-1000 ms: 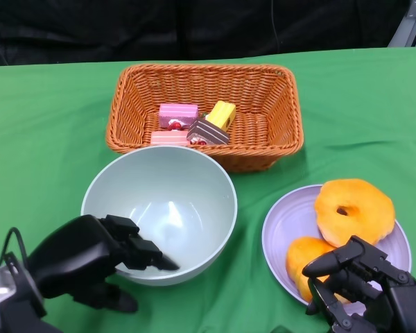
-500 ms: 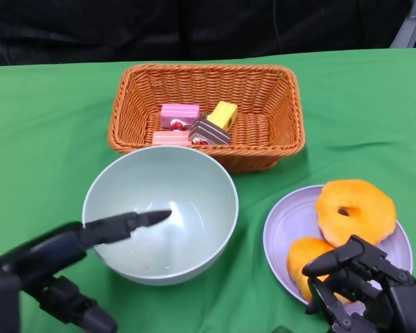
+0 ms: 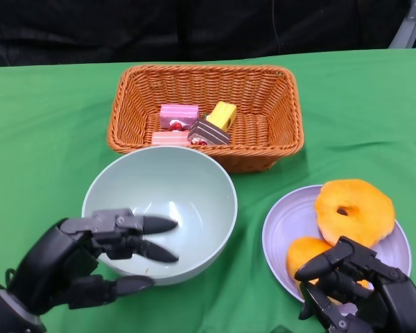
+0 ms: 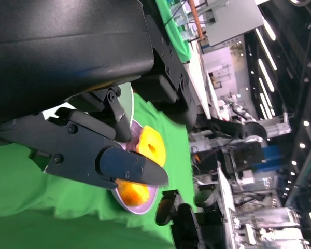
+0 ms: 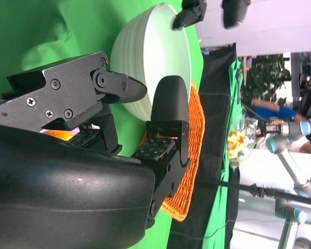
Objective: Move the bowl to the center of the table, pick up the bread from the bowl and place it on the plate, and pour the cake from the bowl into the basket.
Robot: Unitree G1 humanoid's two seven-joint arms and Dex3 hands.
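The pale green bowl [image 3: 159, 201] stands empty in the middle of the table, in front of the wicker basket [image 3: 270, 114]. Several cake pieces [image 3: 206, 130] lie in the basket. On the purple plate [image 3: 284, 229] at the right lie a ring-shaped bread [image 3: 353, 208] and a round bread [image 3: 306, 255]. My left hand [image 3: 76, 260] hovers at the bowl's near rim, fingers apart over the inside, thumb outside, gripping nothing. My right hand [image 3: 360, 291] is at the plate's near edge, fingers half curled above the round bread and holding nothing. In the right wrist view its fingers [image 5: 166, 109] stand apart before the bowl [image 5: 155, 57].
Green cloth covers the table [image 3: 48, 132], with bare cloth left of the bowl and basket and right of the basket. A black backdrop runs along the far edge. The left wrist view shows the plate with both breads [image 4: 145, 155] beyond my fingers.
My left hand has let go of the bowl's near rim, stretched its fingers out, then spread them apart over the bowl. The right hand has shifted slightly.
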